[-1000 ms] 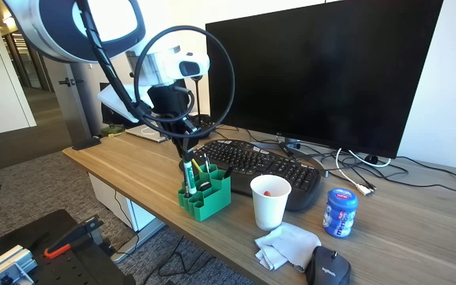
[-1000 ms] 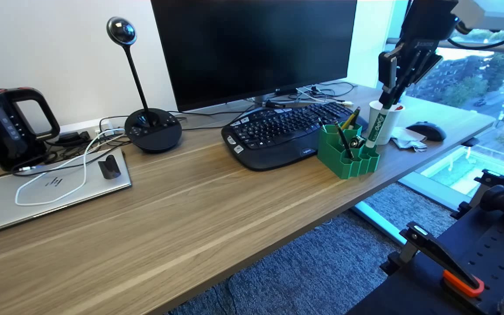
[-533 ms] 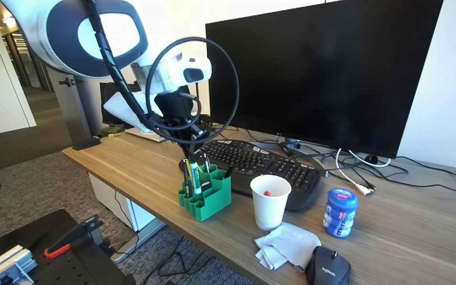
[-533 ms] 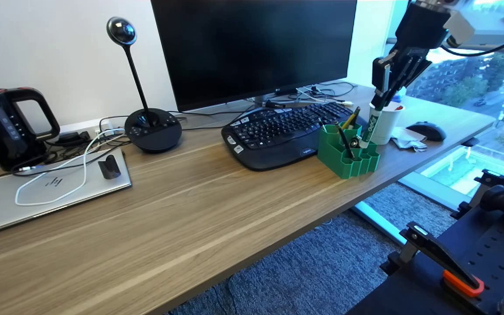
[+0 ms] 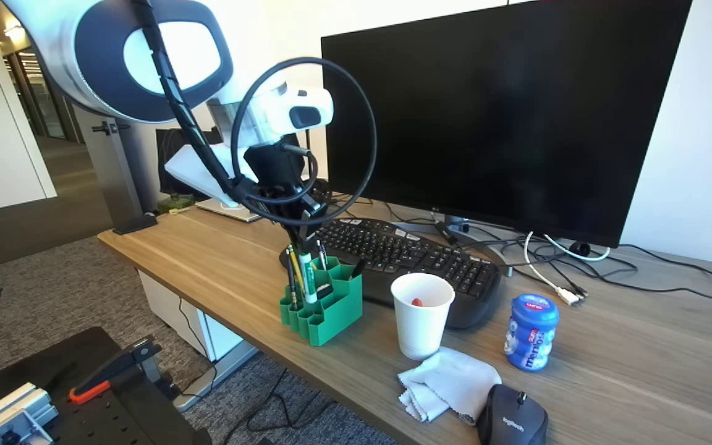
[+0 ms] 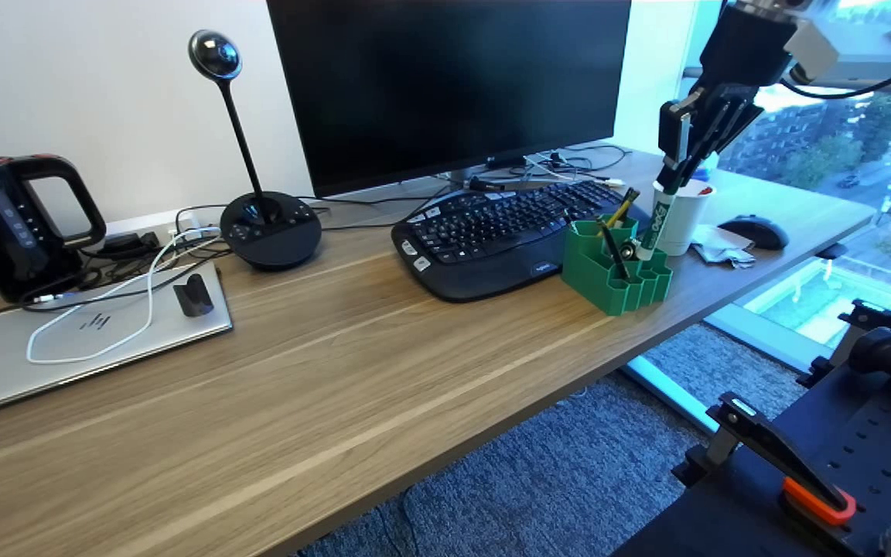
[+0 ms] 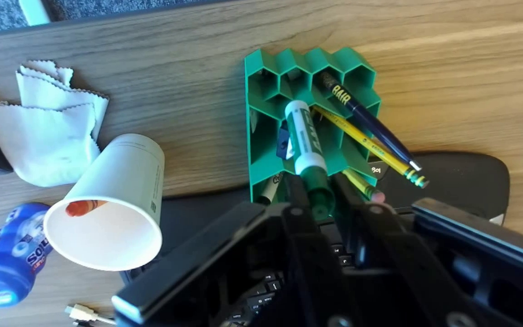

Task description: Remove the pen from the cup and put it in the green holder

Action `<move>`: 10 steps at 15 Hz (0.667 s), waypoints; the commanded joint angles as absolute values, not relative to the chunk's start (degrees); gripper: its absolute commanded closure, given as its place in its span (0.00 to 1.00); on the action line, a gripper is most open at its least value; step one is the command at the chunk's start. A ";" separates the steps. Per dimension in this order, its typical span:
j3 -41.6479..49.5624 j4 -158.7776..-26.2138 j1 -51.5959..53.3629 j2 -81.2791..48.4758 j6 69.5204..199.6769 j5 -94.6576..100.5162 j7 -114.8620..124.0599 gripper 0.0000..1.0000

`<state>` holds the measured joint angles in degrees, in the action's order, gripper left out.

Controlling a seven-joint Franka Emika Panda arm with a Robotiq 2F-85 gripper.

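The pen [image 7: 304, 131], a white marker with a green label and green cap, is tilted over the green holder [image 5: 340, 315]. My gripper [image 7: 319, 193] is shut on its capped upper end. The white lower end shows fully in the wrist view, above the small front compartments; whether it touches their walls I cannot tell. Dark pens and yellow pencils lean in the holder beside it. The white paper cup [image 5: 419, 327] stands upright on the desk, with a red-tipped stick [image 7: 82, 208] inside. In an exterior view the pen [image 6: 656, 220] partly covers the cup [image 6: 681, 224].
A black keyboard [image 5: 393, 253] lies right behind the holder, with a large monitor [image 5: 486, 123] further back. Around the cup are a folded cloth [image 5: 449, 380], a mouse [image 5: 513, 417] and a blue gum bottle [image 5: 532, 334]. The desk's front edge runs close to the holder.
My gripper has come down with the pen and shifted slightly across the holder. The holder has slid a little, and a dark pen and a yellow pencil in it lean differently.
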<state>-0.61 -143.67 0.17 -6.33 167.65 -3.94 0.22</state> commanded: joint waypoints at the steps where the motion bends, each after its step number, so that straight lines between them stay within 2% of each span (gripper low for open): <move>1: -0.15 -143.47 -0.31 -5.87 168.60 -3.24 -0.25 0.95; 10: 0.37 -143.37 -0.88 -3.92 167.39 -3.63 0.19 0.95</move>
<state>0.12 -143.27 -0.54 -5.46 167.65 -3.86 0.23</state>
